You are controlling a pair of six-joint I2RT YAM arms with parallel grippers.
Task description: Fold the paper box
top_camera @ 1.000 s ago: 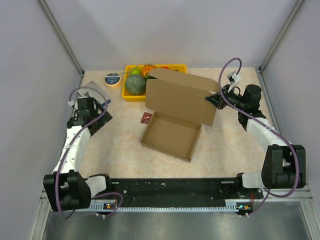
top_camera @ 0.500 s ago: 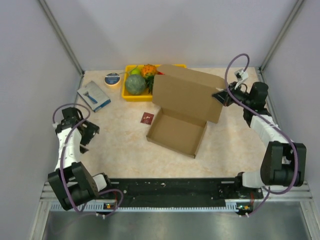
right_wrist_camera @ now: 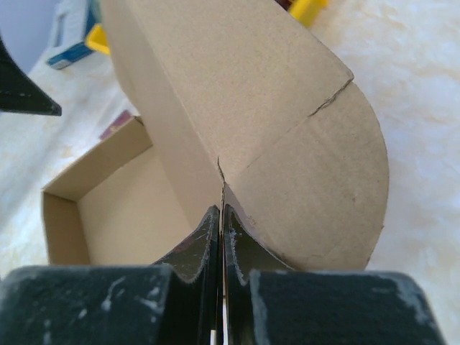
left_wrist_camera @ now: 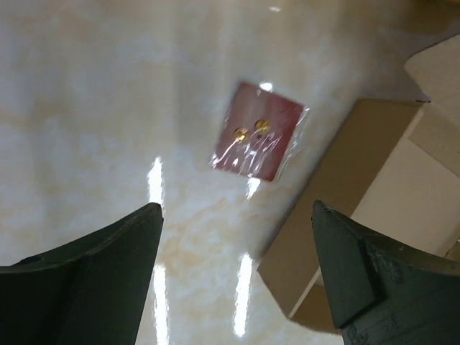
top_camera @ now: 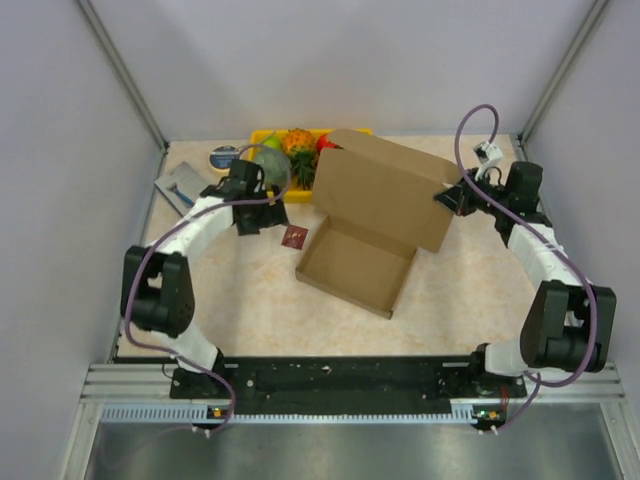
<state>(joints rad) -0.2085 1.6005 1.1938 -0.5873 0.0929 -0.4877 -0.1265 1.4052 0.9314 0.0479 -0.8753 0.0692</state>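
Two arms bend over the tabletop (top_camera: 230, 290). At the upper left of the top view lie a blue-grey packet (top_camera: 180, 187) and a tape roll (top_camera: 225, 157). Just right of them the left fingers (top_camera: 257, 213) stand wide apart with nothing between them, hanging above bare tabletop. A small red sachet (left_wrist_camera: 259, 140) lies just past their tips, near the box's left corner. At upper centre a yellow tray (top_camera: 262, 136) of fruit sits partly behind the left arm and the lid. The box (top_camera: 355, 265) rests in the middle of the frame, its shallow base open and its lid standing up along the far side. At the right, the right fingers (right_wrist_camera: 215, 237) are closed tight on the edge of the lid's rounded side flap, pinching the cardboard between them.
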